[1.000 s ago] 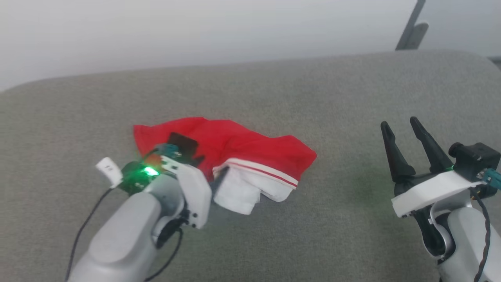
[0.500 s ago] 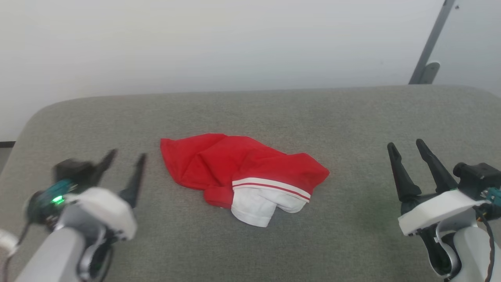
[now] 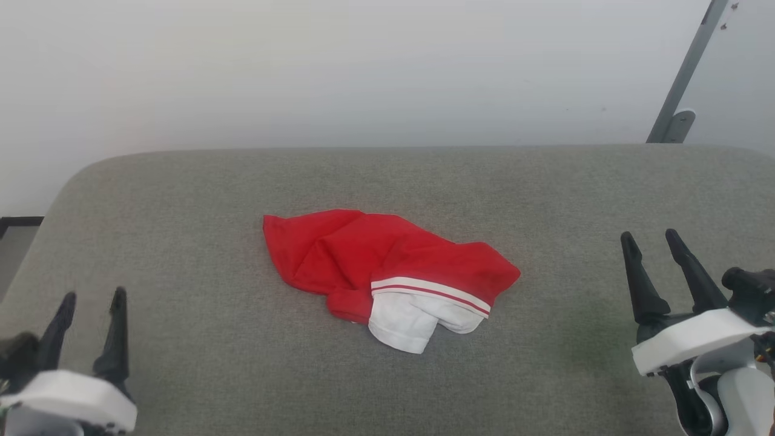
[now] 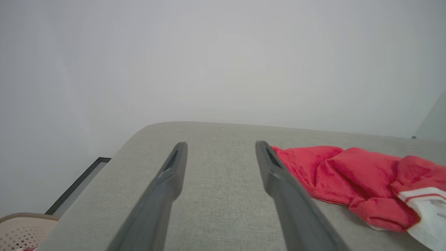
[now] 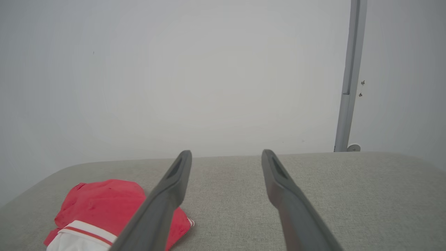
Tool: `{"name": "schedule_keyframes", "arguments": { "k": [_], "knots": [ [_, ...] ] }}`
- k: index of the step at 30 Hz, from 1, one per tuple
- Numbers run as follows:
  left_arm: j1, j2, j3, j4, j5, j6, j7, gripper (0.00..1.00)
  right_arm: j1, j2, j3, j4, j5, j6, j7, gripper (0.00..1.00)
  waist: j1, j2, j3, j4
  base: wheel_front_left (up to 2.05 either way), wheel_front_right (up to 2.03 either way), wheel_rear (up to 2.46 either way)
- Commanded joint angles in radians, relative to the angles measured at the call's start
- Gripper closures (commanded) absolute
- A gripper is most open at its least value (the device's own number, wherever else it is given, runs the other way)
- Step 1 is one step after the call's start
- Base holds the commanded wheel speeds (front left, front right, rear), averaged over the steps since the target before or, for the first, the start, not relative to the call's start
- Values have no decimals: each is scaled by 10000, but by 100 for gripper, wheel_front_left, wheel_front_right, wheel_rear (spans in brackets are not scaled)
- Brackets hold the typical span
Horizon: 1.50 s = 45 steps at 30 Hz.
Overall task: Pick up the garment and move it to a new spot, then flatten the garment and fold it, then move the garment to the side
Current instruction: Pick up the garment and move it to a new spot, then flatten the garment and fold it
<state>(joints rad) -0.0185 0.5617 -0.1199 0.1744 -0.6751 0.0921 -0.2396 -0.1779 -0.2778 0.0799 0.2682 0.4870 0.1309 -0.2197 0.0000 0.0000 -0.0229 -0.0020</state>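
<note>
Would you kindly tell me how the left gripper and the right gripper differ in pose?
The left gripper sits lower in the head view than the right gripper. The left gripper's jaws point almost straight up; the right gripper's lean left. Both stand open, clear of the shirt.

I can see no words, numbers or signs to read here, not even on the garment (image 3: pixel 363 254)
</note>
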Motion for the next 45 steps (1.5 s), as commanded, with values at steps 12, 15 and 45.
{"name": "schedule_keyframes", "arguments": {
  "k": [12, 15, 45],
  "knots": [
    [782, -81, 353, -628, -52, 20, -187, 0, 358, 194, -336, -243, -195, -3, 112, 0, 0, 0, 22, 88, 0, 0, 0],
    [810, -89, 343, -717, -43, 45, -193, 0, 373, 205, -348, -287, -204, -3, 157, 0, 0, 0, 42, 84, 0, 0, 0],
    [-1888, -81, -2270, -2630, 346, -698, 3330, 0, -452, 184, -67, -378, -165, -3, 27, 0, 0, 0, 1537, -802, 0, 0, 0]
  ]
}}
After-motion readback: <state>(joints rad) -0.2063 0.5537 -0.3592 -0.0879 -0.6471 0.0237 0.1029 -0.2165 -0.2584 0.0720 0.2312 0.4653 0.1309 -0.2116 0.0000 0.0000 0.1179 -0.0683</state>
